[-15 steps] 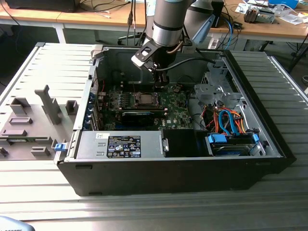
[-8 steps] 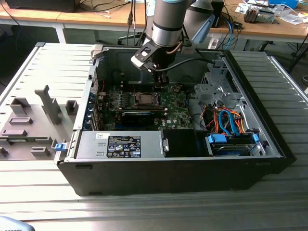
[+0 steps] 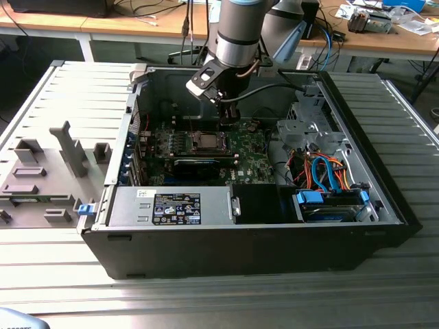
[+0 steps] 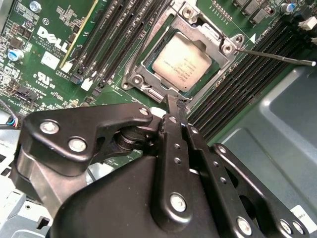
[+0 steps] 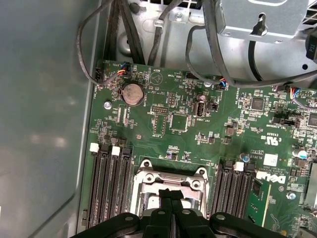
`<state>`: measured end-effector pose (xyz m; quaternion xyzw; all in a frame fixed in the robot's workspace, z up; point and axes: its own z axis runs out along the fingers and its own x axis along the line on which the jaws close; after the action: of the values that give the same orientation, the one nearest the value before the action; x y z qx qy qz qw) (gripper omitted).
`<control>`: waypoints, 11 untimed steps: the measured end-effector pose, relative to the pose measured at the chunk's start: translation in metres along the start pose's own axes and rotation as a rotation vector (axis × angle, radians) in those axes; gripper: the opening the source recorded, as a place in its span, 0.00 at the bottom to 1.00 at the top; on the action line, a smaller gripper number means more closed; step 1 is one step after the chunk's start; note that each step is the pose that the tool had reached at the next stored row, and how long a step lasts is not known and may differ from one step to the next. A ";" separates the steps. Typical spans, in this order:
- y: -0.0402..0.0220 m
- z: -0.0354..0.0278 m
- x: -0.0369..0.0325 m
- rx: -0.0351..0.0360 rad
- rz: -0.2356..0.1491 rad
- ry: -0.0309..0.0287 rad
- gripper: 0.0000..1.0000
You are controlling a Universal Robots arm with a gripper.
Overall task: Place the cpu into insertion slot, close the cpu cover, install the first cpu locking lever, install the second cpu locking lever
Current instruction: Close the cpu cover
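In the second wrist view the cpu, a dull silver square, lies in the insertion slot. The silvery cpu cover lies down around it, the chip showing through its window. One thin locking lever sticks out free above the black memory slots. My gripper is shut with nothing between its black fingers, its tip at the socket's edge beside the cover. The first wrist view has the gripper over the socket frame. In the exterior view the gripper hangs just behind the socket.
The green motherboard lies inside an open black computer case on a ribbed metal table. Memory slots flank the socket. Cables and a drive cage fill the exterior view's right; a power supply sits in front.
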<state>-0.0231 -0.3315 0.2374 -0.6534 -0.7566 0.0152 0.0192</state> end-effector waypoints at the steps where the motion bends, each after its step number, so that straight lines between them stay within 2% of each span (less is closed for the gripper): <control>1: -0.0001 0.0002 0.0000 0.0000 0.000 0.0000 0.11; 11: -0.0016 0.0020 0.0002 0.0000 0.000 0.0000 0.11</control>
<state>-0.0248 -0.3315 0.2355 -0.6533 -0.7567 0.0152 0.0192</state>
